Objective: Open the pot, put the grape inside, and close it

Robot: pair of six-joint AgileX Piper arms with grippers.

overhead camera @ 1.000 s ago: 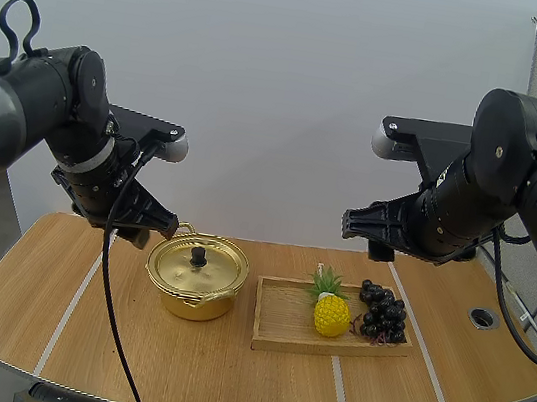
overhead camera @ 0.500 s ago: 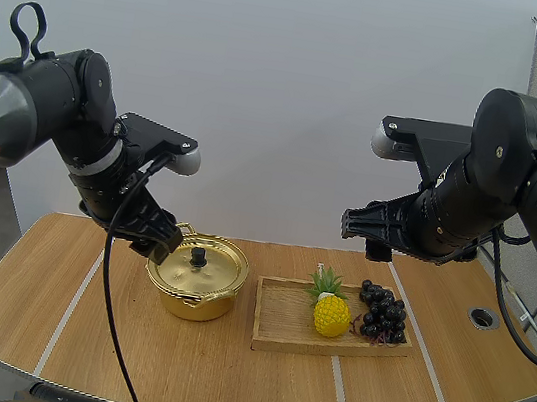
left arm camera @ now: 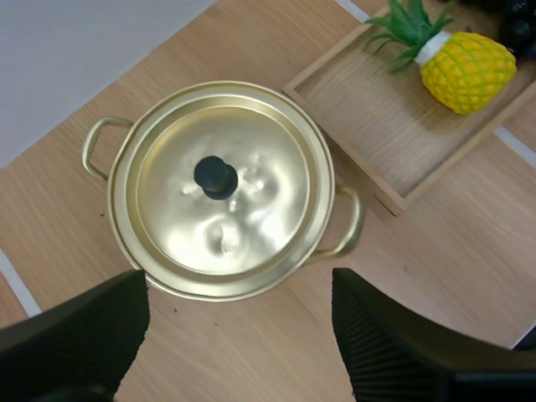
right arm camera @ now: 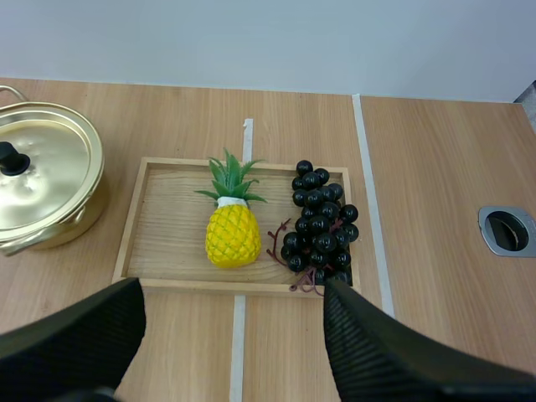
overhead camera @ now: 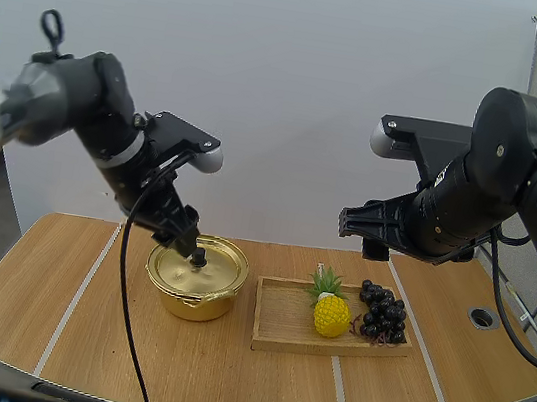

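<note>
- Left gripper (left arm camera: 240,289): open, fingers spread, nothing between them. It hangs high in front of the pot (overhead camera: 197,276), well short of the black knob (left arm camera: 216,177).
- Pot: on the desk (overhead camera: 224,366), lid (left arm camera: 251,218) on and seated.
- Tray (right arm camera: 167,226): just right of the pot, not touching it.
- Pineapple (right arm camera: 232,234): in the tray, near the middle.
- Grapes (right arm camera: 321,226): in the tray's right end, just beside the pineapple.
- Right gripper (right arm camera: 228,293): open, empty, held high over the tray, well clear of the grapes.
</note>
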